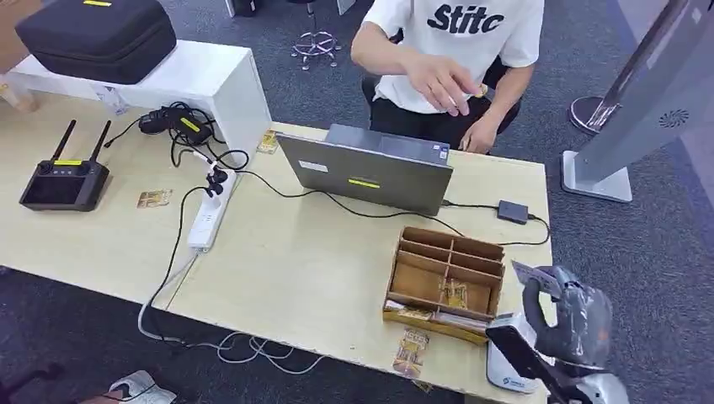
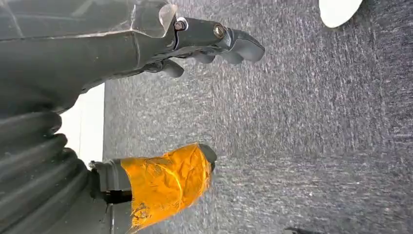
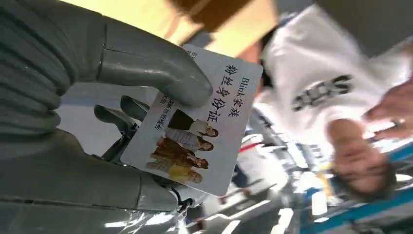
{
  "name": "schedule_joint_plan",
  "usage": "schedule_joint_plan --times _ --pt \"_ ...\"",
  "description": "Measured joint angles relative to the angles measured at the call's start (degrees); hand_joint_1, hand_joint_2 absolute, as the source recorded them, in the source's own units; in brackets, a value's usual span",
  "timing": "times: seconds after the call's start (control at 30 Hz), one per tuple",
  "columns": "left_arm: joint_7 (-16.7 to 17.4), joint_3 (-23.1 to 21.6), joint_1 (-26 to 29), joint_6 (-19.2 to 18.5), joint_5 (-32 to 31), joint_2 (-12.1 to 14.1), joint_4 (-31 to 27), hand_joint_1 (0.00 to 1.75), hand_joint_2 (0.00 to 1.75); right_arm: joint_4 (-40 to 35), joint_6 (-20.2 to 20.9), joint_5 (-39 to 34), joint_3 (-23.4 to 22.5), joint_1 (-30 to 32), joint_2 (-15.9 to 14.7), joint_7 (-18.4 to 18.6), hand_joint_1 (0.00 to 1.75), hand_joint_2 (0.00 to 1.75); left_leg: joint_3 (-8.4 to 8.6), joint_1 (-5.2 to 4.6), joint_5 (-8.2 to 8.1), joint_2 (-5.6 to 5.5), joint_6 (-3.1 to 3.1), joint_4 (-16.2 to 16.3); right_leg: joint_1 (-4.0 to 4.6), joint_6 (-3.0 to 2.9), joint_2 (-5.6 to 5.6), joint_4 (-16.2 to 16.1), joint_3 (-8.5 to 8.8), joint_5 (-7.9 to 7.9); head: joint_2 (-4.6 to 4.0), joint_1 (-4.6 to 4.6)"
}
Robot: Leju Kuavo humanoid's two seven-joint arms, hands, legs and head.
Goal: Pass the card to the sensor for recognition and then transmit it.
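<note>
At the desk's (image 1: 295, 261) near right corner, from the head view, my right hand (image 1: 566, 316) is raised with the card (image 1: 535, 275) pinched at its top, just above and beside the white sensor (image 1: 508, 370) that sits at the desk edge next to the wooden tray (image 1: 446, 282). A person (image 1: 455, 50) sits behind the laptop (image 1: 366, 172), one hand lifted. I judge the step in hand is presenting the card to the sensor, so I'd lower the card flat over the sensor's top face, keep the pinch firm, and hold steady until it reads before reaching toward the person.

From the left wrist view, my left hand (image 2: 195, 44) hangs over grey carpet (image 2: 311, 126), its fingers (image 2: 238, 46) stretched out with nothing in them, the orange-wrapped thumb (image 2: 165, 180) apart from them.

From the right wrist view, the card (image 3: 199, 122) is clamped between the grey thumb (image 3: 156, 73), which presses on its printed face near one edge, and the darker fingers (image 3: 124, 109) behind it. Most of the card juts free beyond the thumb, so there is plenty of face to offer the sensor. The person shows blurred beyond it.
</note>
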Motion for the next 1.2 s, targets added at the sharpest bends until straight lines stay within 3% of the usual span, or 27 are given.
schedule_joint_plan --times 0.23,0.37,0.57,0.6,0.63,0.97,1.2 --pt "-0.28 -0.39 -0.46 -0.72 -2.51 0.61 0.00 0.00 1.75 3.65 6.40 -1.47 11.69 -12.19 -0.11 4.63 1.75 1.75 -0.01 0.03 0.08 -0.03 -0.02 0.00 0.03 -0.05 -0.04 0.03 0.01 0.06 0.00 0.02" --pt "-0.57 -1.23 -0.86 -1.11 -3.89 0.90 0.00 0.00 1.75 9.78 9.68 -1.71 15.80 -19.30 0.57 7.21 1.75 1.75 -0.03 0.03 0.12 -0.03 -0.06 0.00 0.03 -0.06 -0.03 0.05 0.00 0.11 0.00 0.02" --pt "-0.57 -1.97 -1.17 -1.22 -4.48 1.11 0.00 0.00 1.75 17.30 10.12 -1.07 19.05 -25.66 2.34 8.94 1.75 1.75 -0.04 0.04 0.11 -0.08 -0.07 0.01 0.03 -0.06 -0.05 0.05 -0.01 0.10 0.00 0.02" --pt "-0.57 -2.14 -1.17 -1.25 -4.52 1.14 0.00 0.00 1.75 18.20 10.18 -0.94 19.33 -26.36 2.53 9.09 1.48 1.75 -0.05 0.03 0.11 -0.06 -0.07 0.01 0.03 -0.06 -0.04 0.05 -0.03 0.10 0.00 0.04" --pt "-0.57 -2.27 -1.19 -1.25 -4.61 1.20 0.00 0.00 1.75 19.09 10.29 -0.83 19.69 -27.17 2.73 9.44 0.02 1.75 -0.05 0.03 0.11 -0.02 -0.07 0.01 0.03 -0.06 -0.01 0.05 -0.05 0.10 0.00 0.02" --pt "-0.57 -2.73 -1.29 -1.20 -4.13 1.27 0.00 0.00 1.75 21.56 9.09 -1.92 22.39 -28.92 4.68 9.51 0.00 1.75 -0.06 0.05 0.11 -0.05 -0.07 0.00 0.05 -0.07 -0.02 0.05 -0.07 0.08 0.00 0.02" --pt "-0.07 -2.71 -0.80 -0.57 -1.73 1.25 0.00 0.00 1.75 8.67 7.43 -8.64 23.20 -19.40 3.28 5.13 0.00 1.75 -0.09 0.04 0.03 -0.12 -0.03 0.01 0.04 -0.02 -0.08 -0.01 -0.07 0.02 0.00 0.02"
